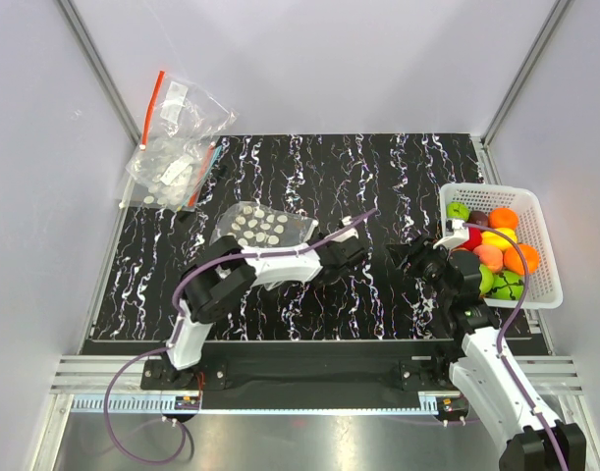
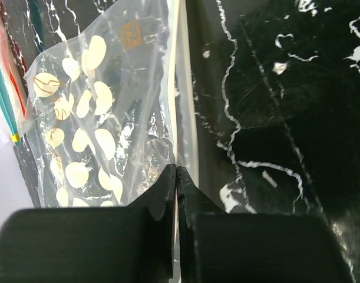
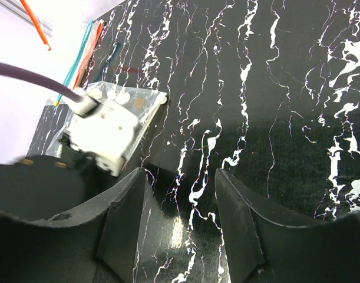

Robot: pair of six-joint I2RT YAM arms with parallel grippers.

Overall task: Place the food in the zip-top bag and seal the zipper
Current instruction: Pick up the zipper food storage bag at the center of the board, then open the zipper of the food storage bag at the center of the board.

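The zip-top bag (image 1: 260,228), clear with white dots, lies flat on the black marbled mat left of centre. My left gripper (image 1: 319,245) is at its right edge. In the left wrist view the fingers (image 2: 168,188) are shut on the pale zipper (image 2: 175,88) along the bag's (image 2: 91,118) mouth edge. The food (image 1: 498,238), red, green, orange and yellow toys, sits in a white basket (image 1: 486,186) at the right. My right gripper (image 1: 412,257) is open and empty over the mat (image 3: 180,177), between the bag (image 3: 138,100) and the basket.
A pile of other clear bags (image 1: 177,137) with a red strip (image 1: 154,103) lies at the back left, partly off the mat. Their teal and red strips (image 2: 3,88) show beside the dotted bag. The left wrist's white camera block (image 3: 106,132) sits left of my right fingers.
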